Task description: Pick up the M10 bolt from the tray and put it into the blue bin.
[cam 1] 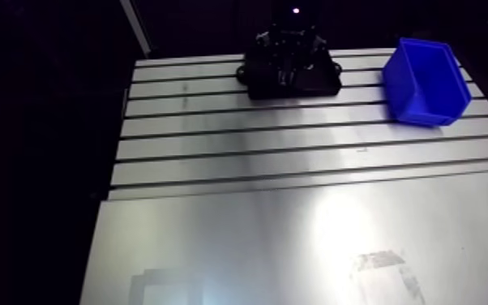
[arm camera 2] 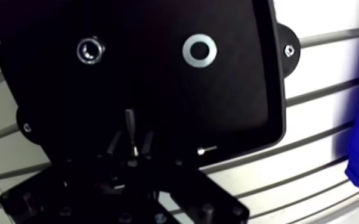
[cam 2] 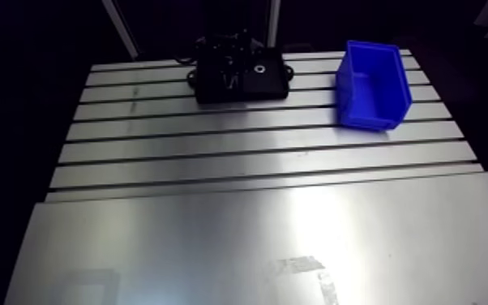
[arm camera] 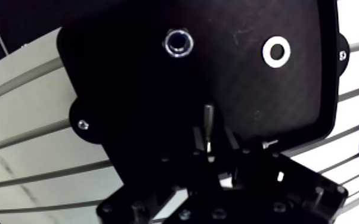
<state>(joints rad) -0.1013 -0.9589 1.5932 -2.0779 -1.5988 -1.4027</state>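
Observation:
The M10 bolt (arm camera: 209,126) lies on the black tray (arm camera: 128,71), a slim grey shank pointing away from the wrist. My gripper (arm camera: 213,140) is down over the tray and straddles the bolt. Its dark fingers (arm camera: 197,138) stand on either side with a narrow gap to the shank, so the gripper is open. In the arm view the gripper (cam 1: 289,61) covers much of the tray (cam 1: 328,81) at the table's far edge. The blue bin (cam 1: 425,81) stands to the right of the tray with nothing visible inside.
Ahead of the gripper on the tray lie a steel nut (arm camera: 178,43) and a flat washer (arm camera: 276,51). A small screw (arm camera: 269,143) rests near the tray's edge beside the gripper. The slotted aluminium table (cam 1: 296,178) stretches toward the front.

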